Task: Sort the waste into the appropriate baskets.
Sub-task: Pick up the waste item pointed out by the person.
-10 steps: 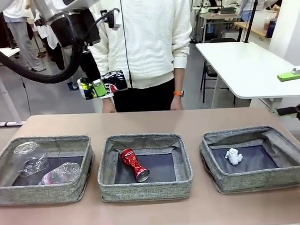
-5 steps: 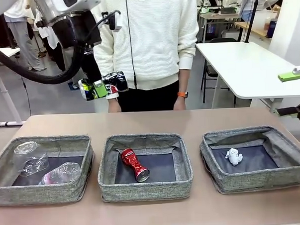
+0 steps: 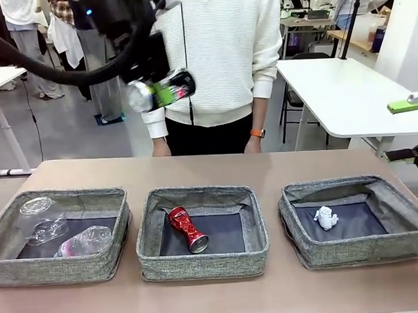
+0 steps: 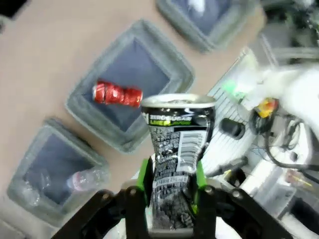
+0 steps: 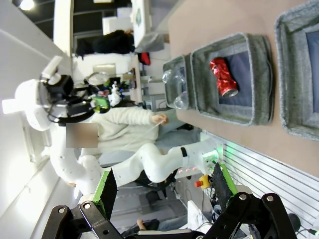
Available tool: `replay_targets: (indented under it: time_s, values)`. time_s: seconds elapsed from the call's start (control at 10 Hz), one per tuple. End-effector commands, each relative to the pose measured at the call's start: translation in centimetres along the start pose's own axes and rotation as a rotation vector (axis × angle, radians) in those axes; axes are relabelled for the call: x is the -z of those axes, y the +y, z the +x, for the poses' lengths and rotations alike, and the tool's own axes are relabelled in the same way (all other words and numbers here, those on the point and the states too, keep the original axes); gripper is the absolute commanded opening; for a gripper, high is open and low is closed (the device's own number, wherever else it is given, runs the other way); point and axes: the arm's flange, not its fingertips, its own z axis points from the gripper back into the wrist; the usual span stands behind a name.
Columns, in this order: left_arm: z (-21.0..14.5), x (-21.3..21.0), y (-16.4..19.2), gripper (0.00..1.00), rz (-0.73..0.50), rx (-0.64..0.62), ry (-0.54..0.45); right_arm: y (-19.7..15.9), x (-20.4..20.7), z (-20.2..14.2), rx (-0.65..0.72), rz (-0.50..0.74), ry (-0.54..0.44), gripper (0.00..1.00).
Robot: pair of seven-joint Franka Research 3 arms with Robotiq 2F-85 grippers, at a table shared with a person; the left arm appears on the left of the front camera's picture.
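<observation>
Front faces across table; left wrist looks down, right wrist across the room; all share middle basket point(image 3: 202, 229).

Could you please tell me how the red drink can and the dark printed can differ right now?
The red drink can lies on its side in the middle basket; the dark printed can is held in the air, clamped in the left gripper. One is red, the other black with green and white print. Both look dented.

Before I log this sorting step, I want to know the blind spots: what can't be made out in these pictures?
- Front view: the left hand and the dark can it holds are motion-blurred; the print is unreadable.
- Left wrist view: the green pads cover part of the can's sides.
- Front view: the clear plastic bottle is partly hidden behind the left basket's near wall.
- Front view: the right arm is cut off by the right edge.
</observation>
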Motion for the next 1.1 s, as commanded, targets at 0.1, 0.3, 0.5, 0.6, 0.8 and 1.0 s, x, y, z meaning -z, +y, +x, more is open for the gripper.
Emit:
replay_targets:
  time_s: [0.1, 0.3, 0.5, 0.6, 0.8, 1.0]
  values:
    - [2.5, -1.6, -6.7, 0.39, 0.171, -0.254, -0.197, 0.2, 0.2, 0.1, -0.014, 0.021, 0.000, 1.00]
    - [3.6, -2.3, -9.5, 0.39, 0.284, -0.320, -0.138, 0.2, 0.2, 0.1, -0.014, 0.021, 0.000, 1.00]
    - [5.6, -3.0, -10.1, 0.39, 0.282, -0.303, -0.079, 0.2, 0.2, 0.1, -0.014, 0.021, 0.000, 1.00]
    - [6.4, -3.5, -9.9, 0.39, 0.259, -0.312, -0.082, 0.2, 0.2, 0.1, -0.014, 0.021, 0.000, 1.00]
    - [7.0, -3.7, -9.4, 0.39, 0.237, -0.328, -0.095, 0.2, 0.2, 0.1, -0.014, 0.021, 0.000, 1.00]
    - [5.5, -2.3, -8.8, 0.39, 0.258, -0.298, -0.086, 0.2, 0.2, 0.1, -0.014, 0.021, 0.000, 1.00]
